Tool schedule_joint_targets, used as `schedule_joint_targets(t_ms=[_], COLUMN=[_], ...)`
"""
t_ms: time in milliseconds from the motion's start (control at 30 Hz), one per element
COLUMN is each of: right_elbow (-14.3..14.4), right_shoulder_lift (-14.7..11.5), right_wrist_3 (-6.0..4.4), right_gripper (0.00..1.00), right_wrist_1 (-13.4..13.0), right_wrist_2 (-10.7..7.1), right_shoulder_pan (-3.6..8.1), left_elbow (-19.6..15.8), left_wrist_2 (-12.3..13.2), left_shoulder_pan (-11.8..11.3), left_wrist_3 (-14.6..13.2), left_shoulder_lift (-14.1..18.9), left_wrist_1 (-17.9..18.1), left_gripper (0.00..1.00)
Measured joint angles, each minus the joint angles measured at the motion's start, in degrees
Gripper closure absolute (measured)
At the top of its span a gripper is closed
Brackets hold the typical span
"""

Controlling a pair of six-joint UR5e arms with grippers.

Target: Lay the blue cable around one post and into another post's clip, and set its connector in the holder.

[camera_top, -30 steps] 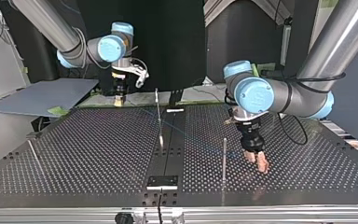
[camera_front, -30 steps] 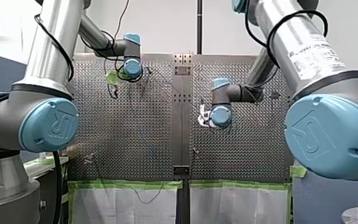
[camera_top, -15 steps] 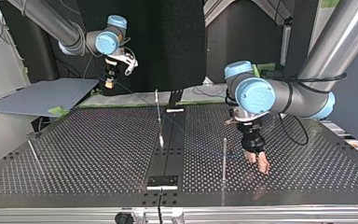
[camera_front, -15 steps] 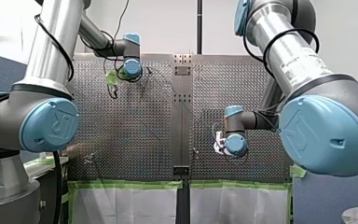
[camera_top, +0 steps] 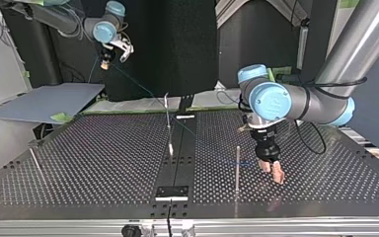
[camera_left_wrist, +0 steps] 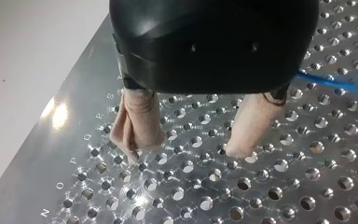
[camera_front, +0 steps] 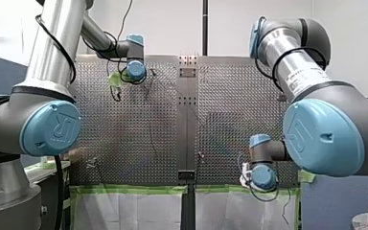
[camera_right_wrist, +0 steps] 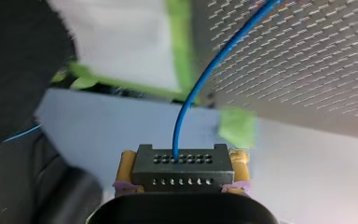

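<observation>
Presently my right tool [camera_right_wrist: 182,163] tight around the connector [camera_right_wrist: 182,173], my left tool [camera_left_wrist: 189,150] spread on the table [camera_left_wrist: 261,186].

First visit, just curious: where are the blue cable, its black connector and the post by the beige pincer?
blue cable [camera_right_wrist: 200,86], right wrist view, mid-curve.
connector [camera_right_wrist: 182,167], right wrist view, its holed face.
post [camera_top: 237,170], top view, mid-shaft.

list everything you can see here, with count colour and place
table: one, silver, perforated
blue cable: one, from the connector to the table
connector: one, black, in my right gripper
posts: three, metal, upright on the table
board: one, grey-blue, beside the table, top view's left
green tape: strips along the table's front-view near edge
my left gripper: one, beige pads, open, tips at table
my right gripper: one, yellow pads, shut on connector
</observation>
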State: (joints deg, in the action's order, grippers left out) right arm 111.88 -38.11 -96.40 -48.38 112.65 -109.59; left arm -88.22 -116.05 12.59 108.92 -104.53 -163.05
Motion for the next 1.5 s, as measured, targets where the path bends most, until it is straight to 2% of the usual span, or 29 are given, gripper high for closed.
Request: schedule_joint_targets(t_ms=[100, 200, 433, 600, 967, 1300, 1500], right_elbow=[1.13, 0.63, -2.73, -5.24, -11.33, -13.00, -13.80], right_shoulder_lift=[1.53, 3.06, 6.81, 9.33, 15.73, 21.53, 25.02], right_wrist_3=[-0.12, -0.34, -1.82, -2.09, -1.53, 0.15, 0.55], right_gripper=[1.00, 1.00, 1.00, 1.00, 1.00, 1.00, 1.00], right_wrist_1=[-1.53, -3.06, -6.81, -9.33, -15.73, -21.54, -25.02], right_wrist_2=[-0.27, -0.23, -0.43, -0.52, -0.75, -1.23, -1.63], right_shoulder_pan=[0.21, 0.29, 0.38, 0.67, 1.39, 2.55, 3.03], left_elbow=[0.00, 0.00, 0.00, 0.01, 0.15, 0.17, 0.25], left_wrist_2=[0.00, 0.05, 0.08, 0.08, 0.16, 0.22, 0.26], left_shoulder_pan=[0.00, 0.00, -0.07, -0.10, -0.40, -0.59, -0.90], left_wrist_3=[-0.02, -0.06, -0.11, -0.12, -0.12, 0.04, 0.06], left_shoulder_lift=[0.00, 0.00, 0.00, 0.00, 0.00, 0.00, 0.00], left_wrist_1=[0.00, 0.00, 0.00, 0.00, -0.09, -0.04, -0.07], left_gripper=[0.00, 0.00, 0.00, 0.00, 0.00, 0.00, 0.00])
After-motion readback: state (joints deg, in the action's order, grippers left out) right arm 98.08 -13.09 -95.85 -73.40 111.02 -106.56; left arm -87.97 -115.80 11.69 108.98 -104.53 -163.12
